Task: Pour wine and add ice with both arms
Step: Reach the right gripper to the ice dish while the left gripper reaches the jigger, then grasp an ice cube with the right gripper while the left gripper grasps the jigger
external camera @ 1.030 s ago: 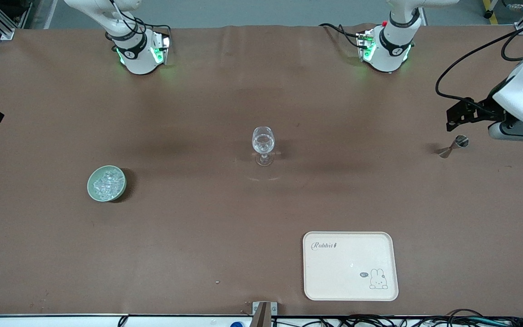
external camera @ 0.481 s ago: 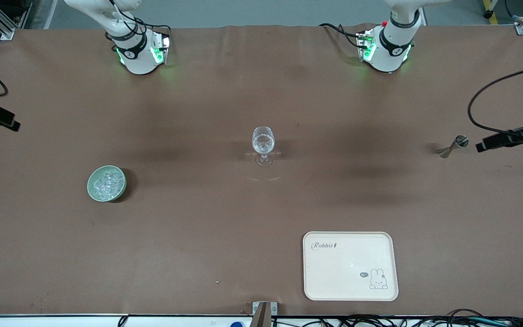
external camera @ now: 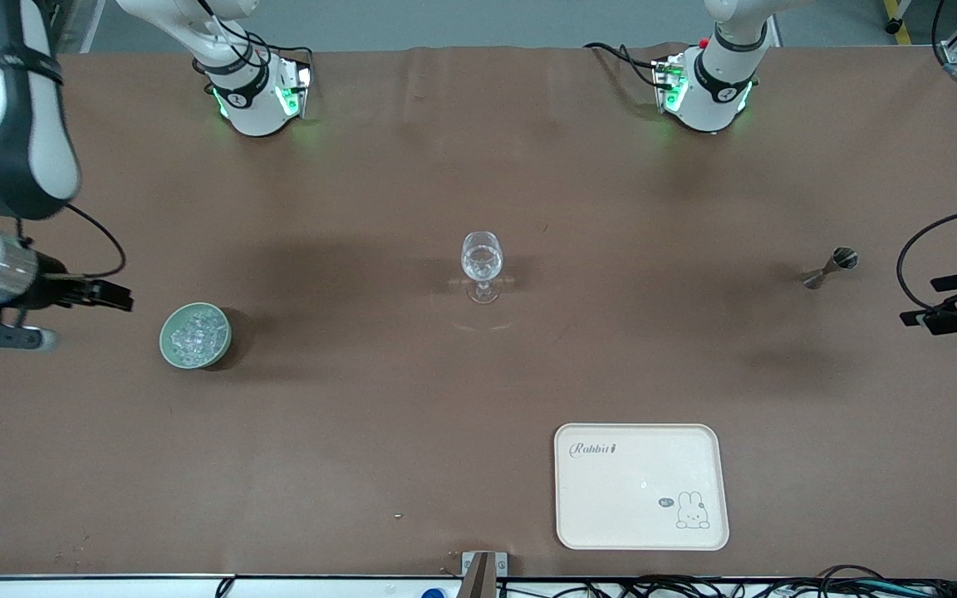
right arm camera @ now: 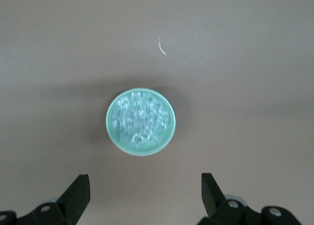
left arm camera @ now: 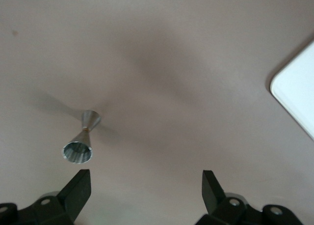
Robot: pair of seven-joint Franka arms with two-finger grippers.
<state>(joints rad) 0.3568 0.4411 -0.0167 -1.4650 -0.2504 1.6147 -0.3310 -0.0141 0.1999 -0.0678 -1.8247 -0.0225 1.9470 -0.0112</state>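
With fingers apart and empty, the right end effector (external camera: 117, 297) hangs beside the ice (external camera: 194, 332) bowl (external camera: 169, 353), the left end effector (external camera: 939, 301) near the metal jigger (external camera: 829, 267), each arm placed to pick up its own item.

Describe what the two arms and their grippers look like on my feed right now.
Both are white jointed arms with black bands; the bases carry green lights. The right arm trails a black cable to its black two-finger gripper. The left gripper is black too, with a looping black cable. In the wrist views the fingers are flat black blocks.
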